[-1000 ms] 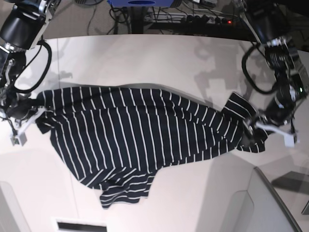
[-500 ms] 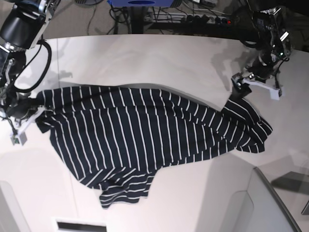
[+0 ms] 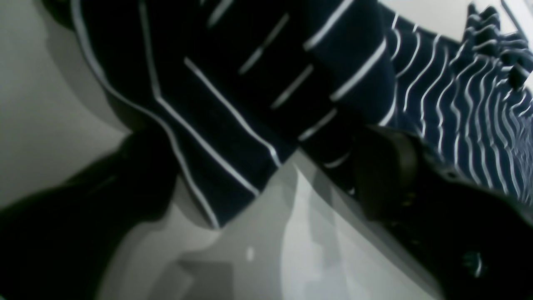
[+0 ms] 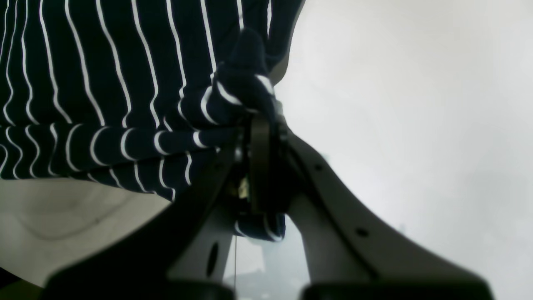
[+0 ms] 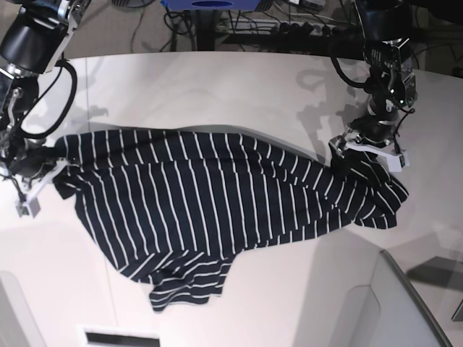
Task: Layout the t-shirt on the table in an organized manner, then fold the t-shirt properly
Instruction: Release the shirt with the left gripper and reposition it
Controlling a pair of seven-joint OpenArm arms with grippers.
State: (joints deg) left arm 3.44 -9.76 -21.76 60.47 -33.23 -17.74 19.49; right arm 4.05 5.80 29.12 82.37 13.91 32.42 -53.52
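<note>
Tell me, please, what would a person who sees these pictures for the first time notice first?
First comes the dark t-shirt with thin white stripes, spread crumpled across the middle of the white table. Next, the right gripper at the left of the base view is shut on the shirt's edge. At the opposite end, the left gripper hangs with its jaws apart, straddling the bunched fabric there.

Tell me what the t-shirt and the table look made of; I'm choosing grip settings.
The t-shirt: soft, matte knit fabric, probably cotton jersey, since it drapes, wrinkles and bunches. The table: hard, smooth white surface with slight sheen, likely laminate or plastic; shadows and faint reflections show.
</note>
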